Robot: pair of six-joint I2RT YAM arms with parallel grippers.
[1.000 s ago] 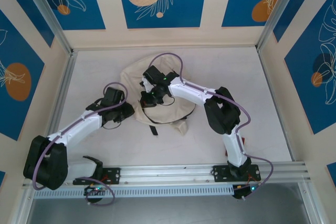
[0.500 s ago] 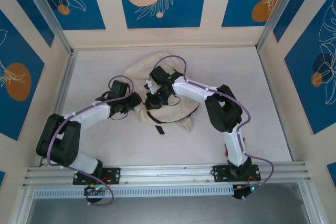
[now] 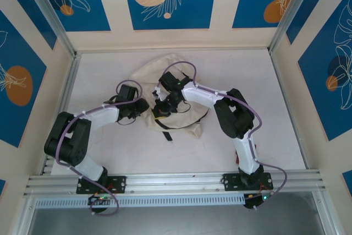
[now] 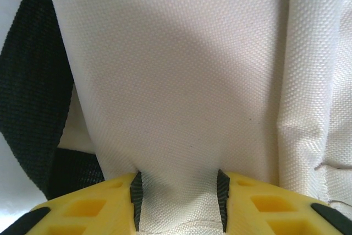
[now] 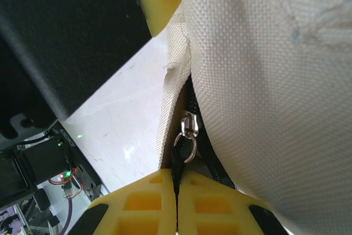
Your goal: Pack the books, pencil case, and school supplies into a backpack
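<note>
- The large soft cream-white fabric backpack (image 3: 190,127) lies at the middle of the white table (image 3: 264,108), between the two arms;
- the left claw (image 4: 179,205) is closing on a fold of its fabric;
- the right claw (image 5: 176,193) is clamped on its dark zipper pull (image 5: 177,158).

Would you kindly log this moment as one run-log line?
left end effector: closing on backpack fabric | right end effector: shut on zipper pull | backpack: on table, between both arms

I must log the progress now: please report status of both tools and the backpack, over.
Left tool closing on cream-white soft fabric backpack. Right tool shut on its dark zipper pull. Beside left tool, black woven strap, not caught.
</note>
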